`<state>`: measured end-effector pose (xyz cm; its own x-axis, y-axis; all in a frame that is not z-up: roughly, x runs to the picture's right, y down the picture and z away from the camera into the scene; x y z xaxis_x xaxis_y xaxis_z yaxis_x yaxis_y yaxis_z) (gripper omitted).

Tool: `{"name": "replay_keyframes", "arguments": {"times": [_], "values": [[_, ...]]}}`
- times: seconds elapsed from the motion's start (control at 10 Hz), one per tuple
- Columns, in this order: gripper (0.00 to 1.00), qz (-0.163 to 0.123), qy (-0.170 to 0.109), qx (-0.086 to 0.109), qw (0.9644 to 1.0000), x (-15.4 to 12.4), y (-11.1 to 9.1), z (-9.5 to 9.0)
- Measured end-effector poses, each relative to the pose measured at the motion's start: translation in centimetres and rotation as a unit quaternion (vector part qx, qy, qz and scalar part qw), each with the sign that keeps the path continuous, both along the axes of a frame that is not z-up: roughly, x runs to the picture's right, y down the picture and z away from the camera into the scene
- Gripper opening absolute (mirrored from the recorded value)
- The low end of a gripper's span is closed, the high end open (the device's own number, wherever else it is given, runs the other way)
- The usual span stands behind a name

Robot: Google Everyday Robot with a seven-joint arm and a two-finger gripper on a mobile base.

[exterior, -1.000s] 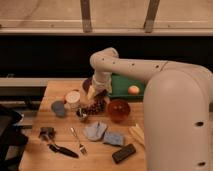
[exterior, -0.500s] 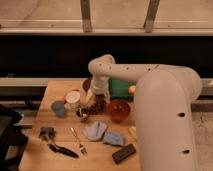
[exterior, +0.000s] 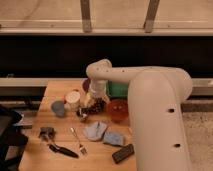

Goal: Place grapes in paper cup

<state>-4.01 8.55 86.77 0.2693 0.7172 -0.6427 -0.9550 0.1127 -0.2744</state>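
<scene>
The grapes [exterior: 98,106], a small dark reddish-purple bunch, lie near the middle of the wooden table [exterior: 55,90]. The paper cup [exterior: 73,99], short and cream-white with a pale tan top, stands upright just left of them. My gripper [exterior: 94,101] points down from the white arm, directly over the bunch and just right of the cup. Its jaws stand open, and nothing is lifted between them. The wrist hides part of the bunch.
A grey-blue cup [exterior: 58,107] stands left of the paper cup, and a small metal cup [exterior: 82,116] in front of the grapes. An orange bowl [exterior: 118,109] and a green item [exterior: 118,89] sit to the right. Blue cloths [exterior: 95,131], fork [exterior: 77,140], black brush [exterior: 62,150] and dark bar [exterior: 122,153] lie in front. My arm covers the table's right side.
The arm has swung to the left and now hides more of the table's right side. The gripper has come down a little over the grapes. The objects have not moved.
</scene>
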Motion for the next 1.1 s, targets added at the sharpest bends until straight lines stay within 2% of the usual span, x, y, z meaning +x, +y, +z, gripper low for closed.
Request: {"name": "replay_keyframes", "arguments": {"times": [0.3,0.6,0.9,1.1], "values": [[0.80,0.017,0.003,-0.005,0.9998,-0.2,0.2,1.1],[0.80,0.029,-0.003,0.002,0.9996,-0.3,-0.6,1.2],[0.80,0.037,-0.013,-0.005,0.9992,-0.9,-0.2,1.7],[0.80,0.045,-0.016,0.001,0.9988,-0.6,-0.5,1.4]]}}
